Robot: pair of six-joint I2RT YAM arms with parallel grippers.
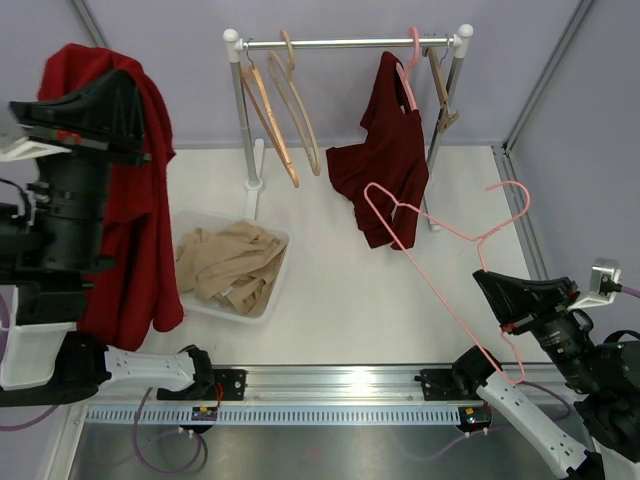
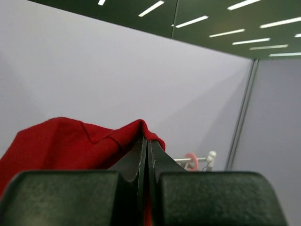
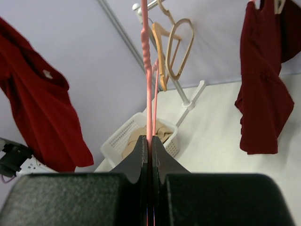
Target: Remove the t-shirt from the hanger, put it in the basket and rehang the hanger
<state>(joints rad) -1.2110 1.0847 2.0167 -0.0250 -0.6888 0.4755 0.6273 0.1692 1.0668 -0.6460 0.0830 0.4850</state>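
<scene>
At far left, the left end effector (image 2: 145, 147) is pinched tight on the red t-shirt (image 1: 140, 250), which hangs well apart from the pink hanger (image 1: 440, 225). That hanger sits bare, clamped in the right end effector (image 1: 492, 287). The grip on the shirt is a thin fold and may slip, so the shirt could fall beside the basket (image 1: 278, 275).

The red t-shirt (image 1: 135, 210) hanging from the left claw (image 2: 146, 147) curtains off the desk's left side, its hem just beside the basket (image 1: 280, 275) of beige cloth (image 1: 230, 265). The pink hanger (image 3: 148, 94), pinched in the right claw (image 3: 149, 147), slants across the right half toward the dark red shirt (image 1: 385, 160) on the rack (image 1: 350, 43). Bare desk (image 1: 330, 290) lies open between basket and hanger. Wooden hangers (image 1: 285, 115) crowd the rack's left end.
</scene>
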